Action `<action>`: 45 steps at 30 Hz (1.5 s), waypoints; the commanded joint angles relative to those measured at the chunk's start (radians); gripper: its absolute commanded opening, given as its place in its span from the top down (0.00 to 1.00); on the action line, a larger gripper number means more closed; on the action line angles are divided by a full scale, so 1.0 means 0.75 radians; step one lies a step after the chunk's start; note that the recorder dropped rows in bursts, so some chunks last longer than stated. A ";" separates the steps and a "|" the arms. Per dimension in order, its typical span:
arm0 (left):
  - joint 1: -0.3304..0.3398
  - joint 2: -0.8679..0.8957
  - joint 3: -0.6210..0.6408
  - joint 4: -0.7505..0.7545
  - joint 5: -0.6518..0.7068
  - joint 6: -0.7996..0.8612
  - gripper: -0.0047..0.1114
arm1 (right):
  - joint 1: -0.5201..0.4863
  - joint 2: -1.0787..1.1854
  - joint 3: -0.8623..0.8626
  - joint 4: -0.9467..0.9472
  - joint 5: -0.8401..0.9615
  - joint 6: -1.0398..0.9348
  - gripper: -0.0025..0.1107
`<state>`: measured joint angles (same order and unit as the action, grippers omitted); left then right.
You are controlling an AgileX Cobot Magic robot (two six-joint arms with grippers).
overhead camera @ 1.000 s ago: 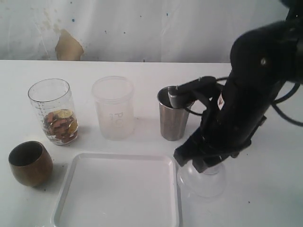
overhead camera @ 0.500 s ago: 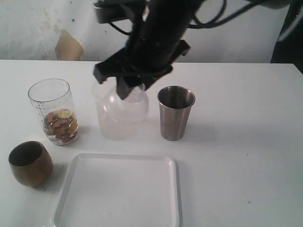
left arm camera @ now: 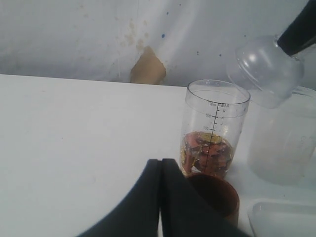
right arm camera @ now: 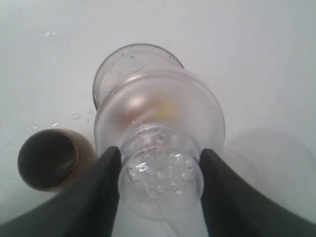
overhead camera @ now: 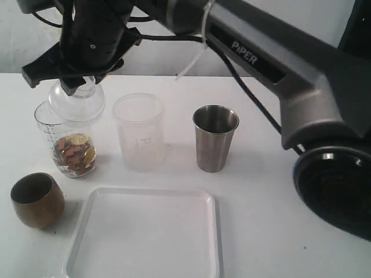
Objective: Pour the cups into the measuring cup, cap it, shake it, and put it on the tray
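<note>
The measuring cup [overhead camera: 64, 139] stands at the left, holding coloured pieces in its lower part. Just above its rim hangs a clear domed cap [overhead camera: 76, 99], with my right gripper [overhead camera: 78, 84] shut on the cap's narrow neck after reaching across from the right. Seen from the right wrist, the cap [right arm camera: 160, 148] sits between the fingers of that gripper [right arm camera: 160, 173], over the cup's mouth [right arm camera: 133, 59]. The brown-gold cup [overhead camera: 37, 200], frosted tumbler [overhead camera: 139, 132] and steel tumbler [overhead camera: 215, 138] stand upright. My left gripper [left arm camera: 160, 168] is shut and empty, near the brown-gold cup [left arm camera: 215, 192] and measuring cup [left arm camera: 215, 128].
The white tray [overhead camera: 145, 234] lies at the front, in front of the frosted tumbler. The right arm's long link [overhead camera: 261, 63] spans the back of the table above the two tumblers. A wall closes off the far edge.
The right arm carried the cap from the table right of the tray, up and leftward past the frosted tumbler, to just above the measuring cup. The cups did not move.
</note>
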<state>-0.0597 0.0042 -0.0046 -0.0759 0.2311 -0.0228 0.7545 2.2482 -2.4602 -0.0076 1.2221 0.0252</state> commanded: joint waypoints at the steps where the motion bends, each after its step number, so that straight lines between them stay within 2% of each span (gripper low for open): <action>1: -0.008 -0.006 0.006 0.003 0.002 0.002 0.96 | 0.020 0.033 -0.086 -0.035 -0.001 0.010 0.98; 5: -0.008 -0.006 0.006 0.003 0.002 0.002 0.96 | 0.020 0.052 -0.088 -0.048 -0.001 0.010 0.98; 16: -0.008 -0.006 0.006 0.003 0.002 0.002 0.96 | 0.047 0.063 -0.088 -0.046 -0.197 0.006 0.98; 30: -0.008 -0.006 0.006 0.003 0.002 0.002 0.96 | 0.047 0.071 -0.082 -0.046 -0.118 -0.064 0.98; 39: -0.008 -0.006 0.006 0.003 0.002 0.002 0.96 | 0.047 0.144 -0.082 -0.046 -0.172 -0.064 0.98; 45: -0.008 -0.006 0.006 0.003 0.002 0.002 0.96 | 0.047 0.130 -0.085 -0.046 -0.175 -0.064 0.94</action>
<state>-0.0597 0.0042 -0.0046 -0.0759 0.2311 -0.0228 0.7890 2.3506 -2.5198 -0.0385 1.0954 -0.0103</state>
